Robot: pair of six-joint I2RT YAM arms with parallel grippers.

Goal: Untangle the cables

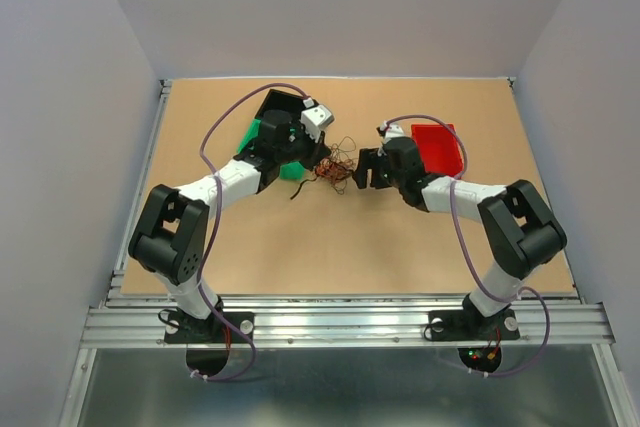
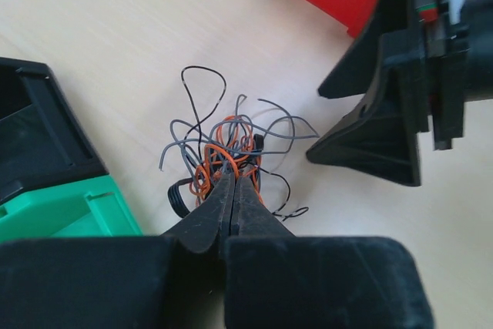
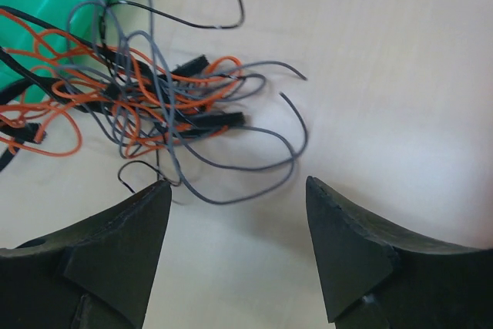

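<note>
On the tan table [image 1: 300,247] (pale grey walls [image 1: 60,97] around it), left fingers [image 2: 218,207] pinch the cables [image 2: 223,135]; right fingers [image 3: 127,233] stand wide, just beside the tangle.

The left arm [image 1: 222,185] and the right arm [image 1: 452,193] both have white links with bulky black joints, a thin purple cable [image 1: 208,137] loops beside each, and the fingers [image 3: 115,252] are matt black wedges.

Bench [image 1: 300,247]: light brown, flat.
Cables [image 1: 338,165]: tangled clump lying mid-bench.
Green bin [image 1: 258,135]: left, near the clump.
Black bin [image 1: 282,103]: just behind the green bin.
Red bin [image 1: 440,147]: right, apart from the clump.
</note>
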